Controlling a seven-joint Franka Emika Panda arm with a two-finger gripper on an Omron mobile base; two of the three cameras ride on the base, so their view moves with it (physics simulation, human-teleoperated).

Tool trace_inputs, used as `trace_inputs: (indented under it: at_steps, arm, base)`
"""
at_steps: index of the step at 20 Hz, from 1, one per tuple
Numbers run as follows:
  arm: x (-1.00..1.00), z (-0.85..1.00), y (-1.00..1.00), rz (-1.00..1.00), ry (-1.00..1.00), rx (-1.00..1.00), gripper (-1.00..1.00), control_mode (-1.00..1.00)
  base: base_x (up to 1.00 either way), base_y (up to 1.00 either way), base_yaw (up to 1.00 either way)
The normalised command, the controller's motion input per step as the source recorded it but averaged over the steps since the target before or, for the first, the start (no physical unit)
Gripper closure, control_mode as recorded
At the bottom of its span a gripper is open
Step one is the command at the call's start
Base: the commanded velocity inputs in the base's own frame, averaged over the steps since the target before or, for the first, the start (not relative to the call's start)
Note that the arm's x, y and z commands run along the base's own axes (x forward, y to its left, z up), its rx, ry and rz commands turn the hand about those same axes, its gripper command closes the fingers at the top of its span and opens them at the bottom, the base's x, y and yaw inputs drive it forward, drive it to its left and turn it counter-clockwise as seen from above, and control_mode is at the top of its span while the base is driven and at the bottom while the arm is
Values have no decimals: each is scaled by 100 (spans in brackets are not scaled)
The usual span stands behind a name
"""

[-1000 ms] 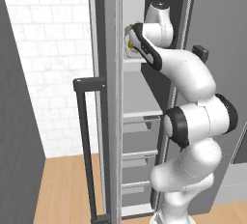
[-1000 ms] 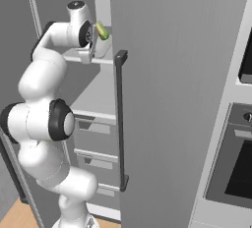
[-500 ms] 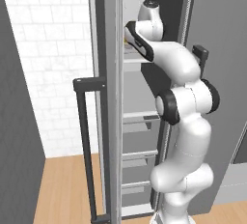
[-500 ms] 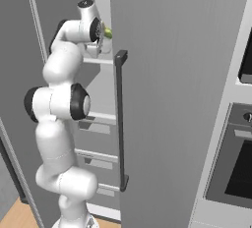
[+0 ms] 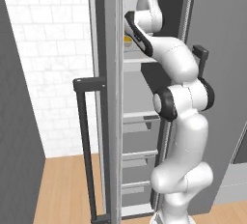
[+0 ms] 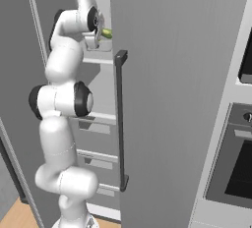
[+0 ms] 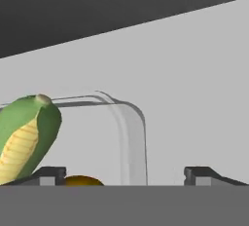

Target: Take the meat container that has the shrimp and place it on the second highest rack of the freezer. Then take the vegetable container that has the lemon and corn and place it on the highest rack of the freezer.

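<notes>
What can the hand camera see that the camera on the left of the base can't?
The hand view shows the corn close up, green husk with yellow kernels, leaning over the clear container, and the two spread fingertips of the end effector. The left base view shows the whole white arm reaching up into the freezer, the shelves below, a long dark door handle, and the wooden floor. Both show a bit of yellow food up on a high shelf.

A white tiled wall [image 5: 53, 49] stands at the left, above a wooden plank floor [image 5: 62, 189]. A dark grey panel [image 5: 14, 136] borders the near left edge. At the right, a black-windowed wall oven [image 6: 238, 173] is set into a pale grey cabinet front [image 6: 221, 138]. Lighting is even.
</notes>
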Motion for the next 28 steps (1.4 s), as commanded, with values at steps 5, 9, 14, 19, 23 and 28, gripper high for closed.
trace_inputs:
  at_steps: [5,9,14,19,23,28]
  arm:
    - [-61,-55,0,0,-18,-4,-100,-100]
    - [3,-100,-1,0,-4,-9,-100,-100]
    - [-85,-25,-3,0,-17,0,-100,-100]
    - [-100,27,-25,0,-5,5,-100,-100]
    - [-100,51,-28,0,0,6,-100,-100]
    - [-100,5,-6,9,9,0,-100,-100]
  base:
    - [0,0,0]
    - [0,0,0]
    - [0,0,0]
    - [0,0,0]
    - [0,0,0]
    - [0,0,0]
